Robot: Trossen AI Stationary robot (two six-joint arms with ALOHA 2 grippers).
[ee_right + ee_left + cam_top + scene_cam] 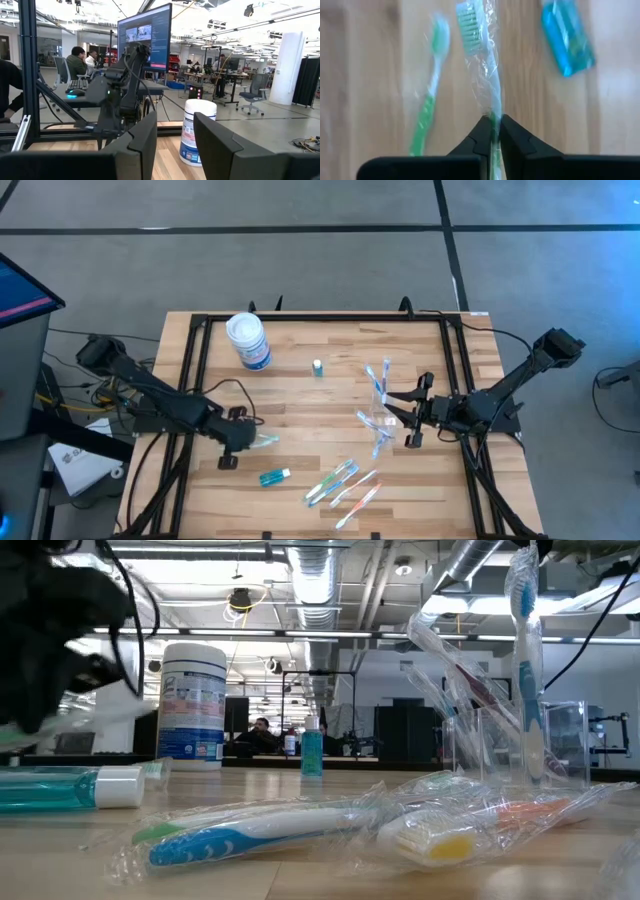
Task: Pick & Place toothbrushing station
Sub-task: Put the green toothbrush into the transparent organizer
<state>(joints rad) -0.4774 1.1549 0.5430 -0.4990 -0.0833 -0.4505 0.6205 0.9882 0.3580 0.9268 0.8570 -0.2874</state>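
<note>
My left gripper (494, 122) is at the table's near left (240, 442), shut on a clear-wrapped toothbrush with a green handle (480, 60). Beside it a second green toothbrush (427, 100) lies on the wood. A teal tube (273, 476) lies just nearer the front edge. The clear cup (515, 740) stands on the table's right with several wrapped toothbrushes upright in it. My right gripper (175, 145) hangs by the cup (380, 418), open, with nothing between its fingers. More wrapped toothbrushes (340, 482) lie at the front middle. My left gripper pinches the wrapped toothbrush's green handle (493, 114) between its two fingertips, wrapper and all. The fingers slant down from the table's left, and the brush runs on past them with its bristle head (467, 22) toward the right. Whether it is clear of the table I cannot tell.
A white canister with a blue label (248, 340) stands at the far left of the table. A small teal bottle (317, 367) stands upright near the far middle. A black frame (300, 317) runs round the tabletop. People sit at desks in the room beyond.
</note>
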